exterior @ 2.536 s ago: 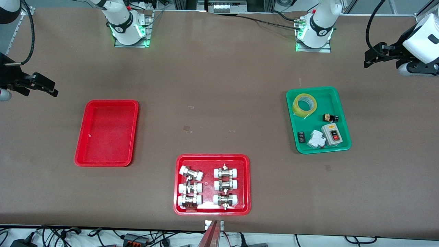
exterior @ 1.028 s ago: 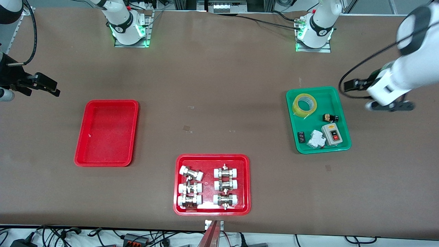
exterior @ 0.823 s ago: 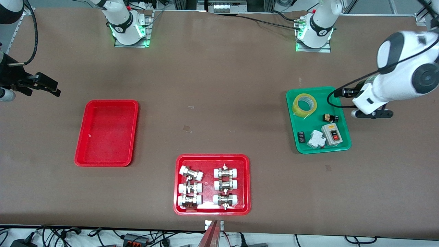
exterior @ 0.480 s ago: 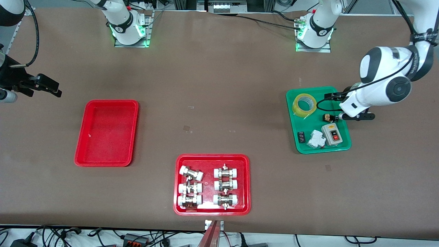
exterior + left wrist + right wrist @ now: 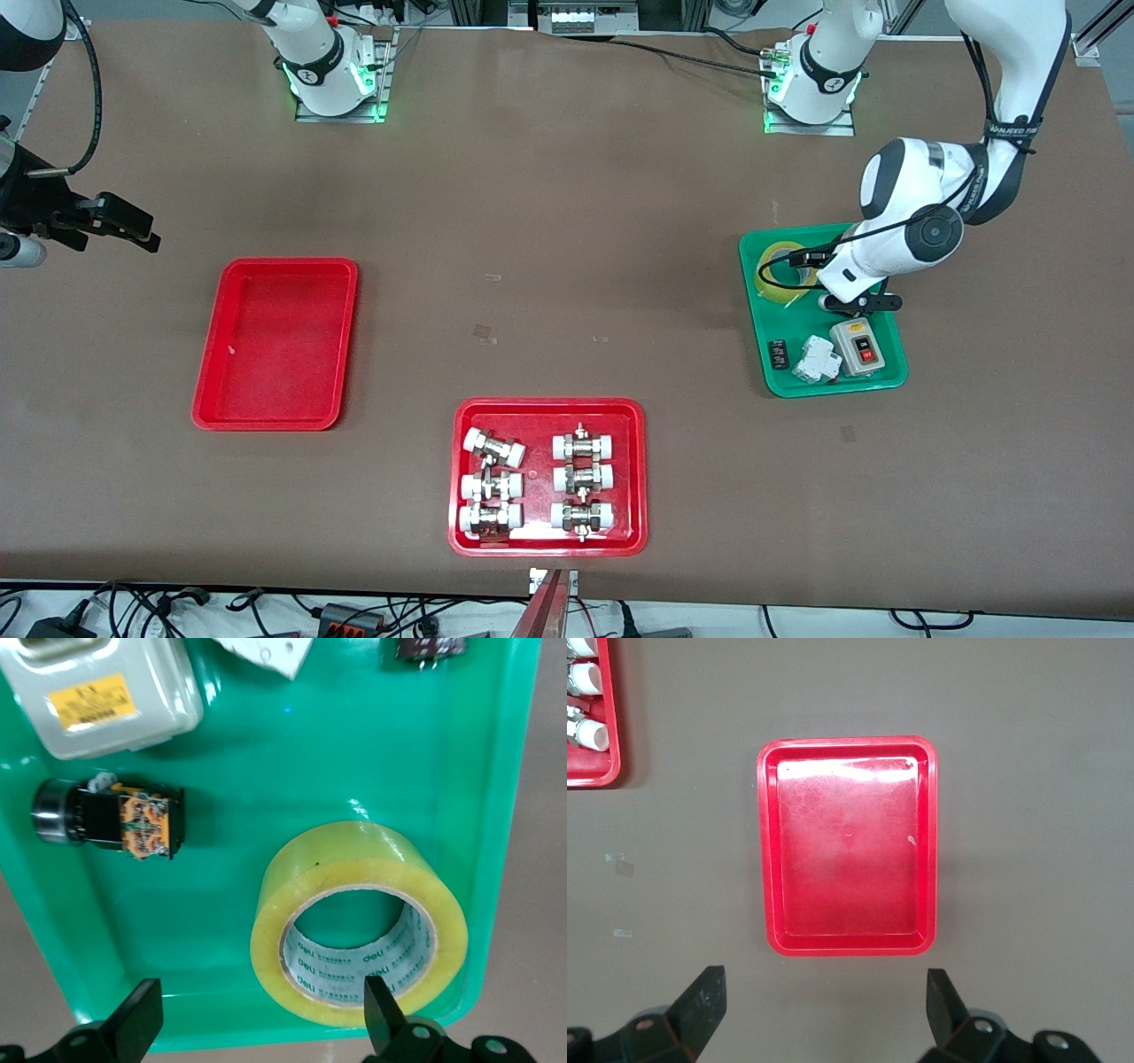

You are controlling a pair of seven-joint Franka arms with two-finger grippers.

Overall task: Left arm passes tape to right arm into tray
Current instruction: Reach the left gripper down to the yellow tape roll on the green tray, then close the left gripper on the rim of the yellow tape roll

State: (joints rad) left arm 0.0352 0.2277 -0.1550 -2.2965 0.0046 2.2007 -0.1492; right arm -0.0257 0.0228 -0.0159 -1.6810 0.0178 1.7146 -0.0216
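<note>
The translucent yellow ring-shaped tape roll is lying ungrasped in the green plastic tray, the left gripper hovering spread-fingered above, while the right gripper is waiting splayed above the empty red tray at nine o'clock.

Left arm: glossy white shells with rounded joints; a round black cap at the elbow joint.
Left arm cabling: a thin black cable runs along the forearm, held by a black strap with small white lettering.
Left gripper: matte black fingers, wedge-shaped tips at 7 and 5 o'clock of its wrist view.
Left base: white pedestal, black ring, green lights on a metal plate.
Right arm: black wrist hardware, looping black cable at 9 o'clock of the front view.
Right gripper: black wedge fingers, round screw bosses.
</note>
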